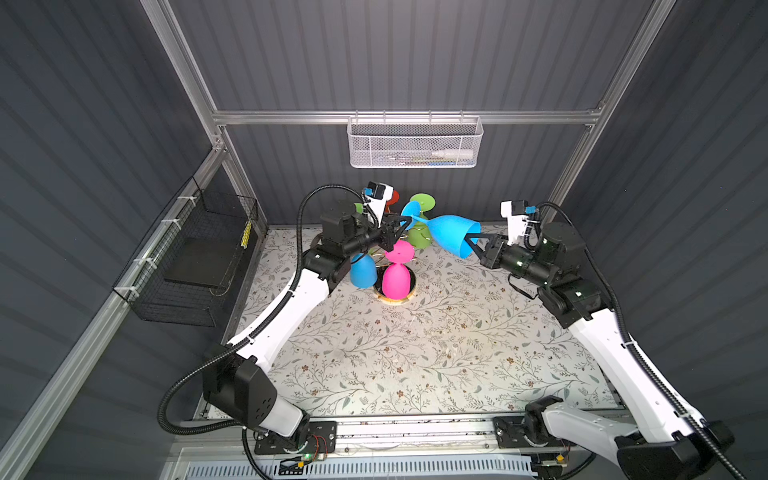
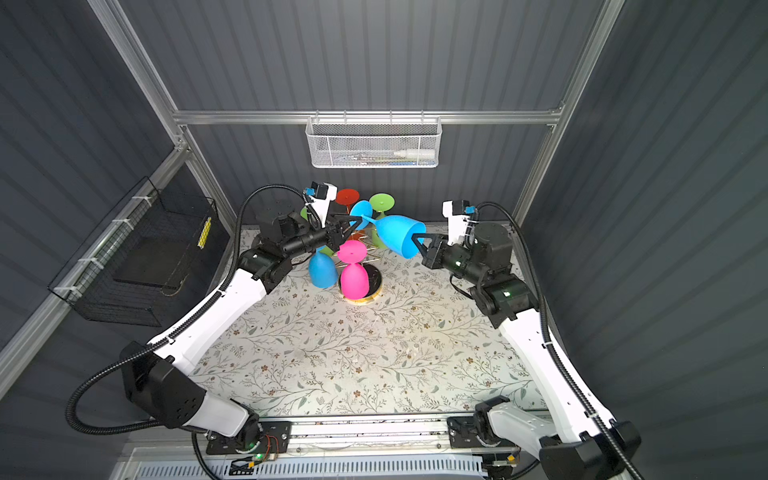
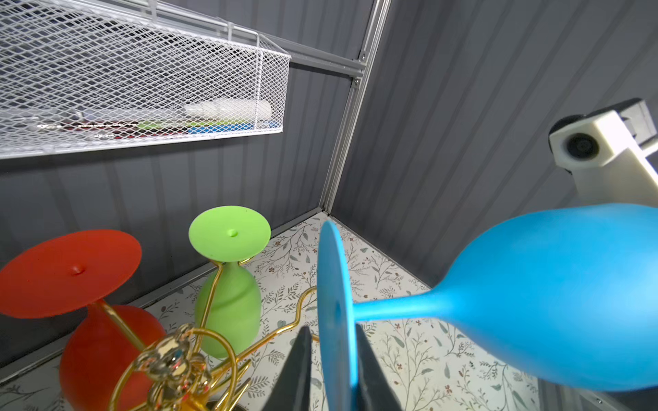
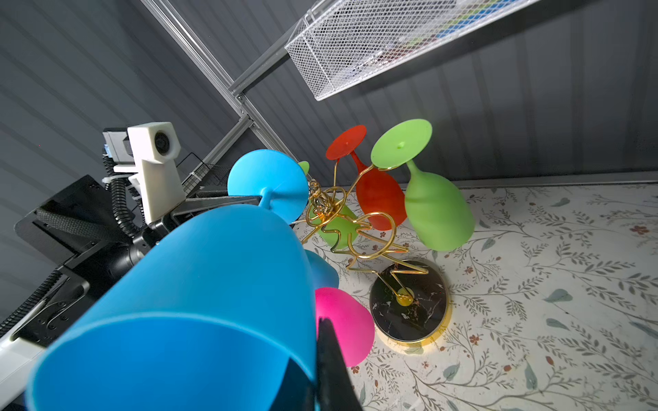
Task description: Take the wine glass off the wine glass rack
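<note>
Blue wine glass (image 1: 451, 237) lies sideways in the air, right of the wine glass rack (image 4: 420, 313), bowl mouth toward the right arm. Right gripper (image 1: 468, 241) is clamped tight on the bowl rim, one finger inside, one outside. Left gripper (image 3: 331, 329) straddles the foot disc, jaws slightly parted, a sliver of gap on one side. Foot edge is just beside the rack's gold top; contact unclear. Pink glass (image 1: 395, 280) hangs below. A wide stretch of table (image 1: 415, 361) lies in front.
</note>
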`<control>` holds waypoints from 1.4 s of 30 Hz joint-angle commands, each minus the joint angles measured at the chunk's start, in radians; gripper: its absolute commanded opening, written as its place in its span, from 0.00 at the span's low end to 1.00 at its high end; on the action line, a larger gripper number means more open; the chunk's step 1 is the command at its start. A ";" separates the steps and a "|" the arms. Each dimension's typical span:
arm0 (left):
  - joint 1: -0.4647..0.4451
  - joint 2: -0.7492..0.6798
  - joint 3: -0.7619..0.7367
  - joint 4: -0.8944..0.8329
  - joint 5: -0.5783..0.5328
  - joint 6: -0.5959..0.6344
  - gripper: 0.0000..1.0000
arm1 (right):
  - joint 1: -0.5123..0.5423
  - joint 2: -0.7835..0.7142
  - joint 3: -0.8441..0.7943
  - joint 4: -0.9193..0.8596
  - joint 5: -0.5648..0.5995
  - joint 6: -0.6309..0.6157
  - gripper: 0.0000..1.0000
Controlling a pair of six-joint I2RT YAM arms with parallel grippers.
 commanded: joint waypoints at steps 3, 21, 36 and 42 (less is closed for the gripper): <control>0.002 -0.065 -0.025 -0.006 -0.106 0.026 0.52 | 0.002 -0.071 0.047 -0.037 0.050 -0.052 0.00; 0.009 -0.345 -0.255 -0.004 -0.668 0.167 1.00 | -0.012 -0.140 0.209 -0.592 0.554 -0.352 0.00; 0.021 -0.448 -0.302 -0.099 -0.799 0.298 1.00 | -0.024 0.379 0.582 -0.897 0.618 -0.463 0.00; 0.021 -0.492 -0.329 -0.121 -0.842 0.349 1.00 | -0.078 0.579 0.723 -0.924 0.524 -0.480 0.00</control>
